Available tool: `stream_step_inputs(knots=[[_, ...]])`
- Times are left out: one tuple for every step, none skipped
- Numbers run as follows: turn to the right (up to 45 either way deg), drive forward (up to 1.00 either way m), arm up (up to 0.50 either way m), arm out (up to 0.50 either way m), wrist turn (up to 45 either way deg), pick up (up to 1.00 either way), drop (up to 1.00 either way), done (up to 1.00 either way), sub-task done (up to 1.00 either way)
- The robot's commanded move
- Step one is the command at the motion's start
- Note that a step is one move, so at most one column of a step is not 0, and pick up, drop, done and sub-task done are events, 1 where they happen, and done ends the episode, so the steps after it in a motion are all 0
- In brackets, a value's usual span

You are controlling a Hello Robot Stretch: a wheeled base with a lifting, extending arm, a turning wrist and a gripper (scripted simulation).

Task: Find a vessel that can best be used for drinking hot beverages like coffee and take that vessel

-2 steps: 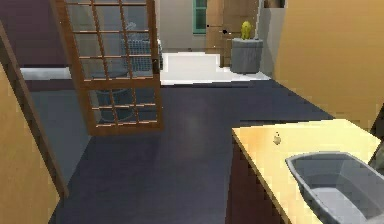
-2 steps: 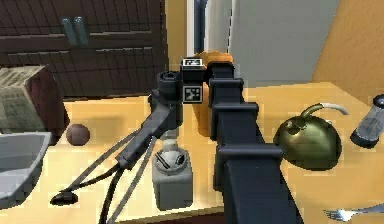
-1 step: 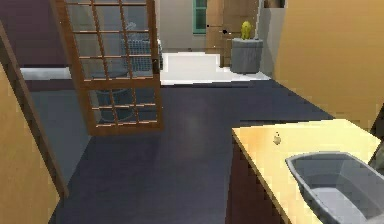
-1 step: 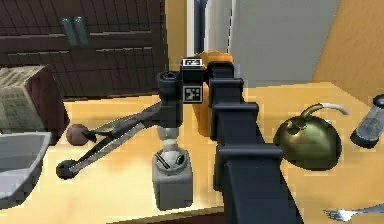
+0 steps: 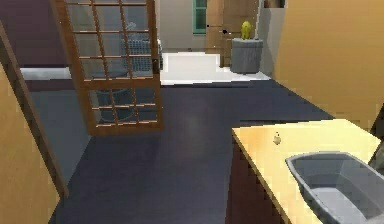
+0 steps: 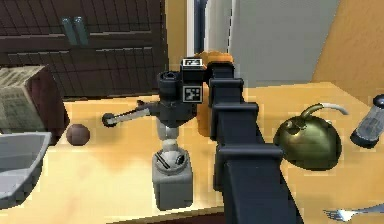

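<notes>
So, nearest first: a silver fork [image 6: 345, 212] is spotted at the near edge of the light wooden countertop [image 6: 100, 190], by its right corner in the arm side view. A grey squat pump dispenser [image 6: 172, 180] is parked along that same edge, just left of the dark square arm [image 6: 245, 160]. The arm is stretched out across the countertop, and the gripper [image 6: 128, 117] is turned toward the view's left. Whether the fingers are spread or pressed together can't be told, and neither can whether anything is held.

Farther out, a dark olive round kettle [image 6: 308, 140] is seen right of the arm and a small dark brown ball [image 6: 77, 132] left of the fingers. The orange upright cylinder [image 6: 203, 110], probably the mug being hunted, is tucked behind the arm's end toward the far edge. That puts it right of the fingers and farther out, so the gripper would likely need to be brought round to it.
</notes>
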Motion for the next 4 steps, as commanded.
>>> stream_step_inputs(knots=[[0.0, 0.0, 0.0, 0.0, 30.0, 0.0, 0.0, 0.0, 0.0], [0.0, 0.0, -0.08, 0.0, 0.0, 0.0, 0.0, 0.0, 0.0], [0.0, 0.0, 0.0, 0.0, 0.0, 1.0, 0.0, 0.0, 0.0], [0.0, 0.0, 0.08, 0.0, 0.0, 0.0, 0.0, 0.0, 0.0]])
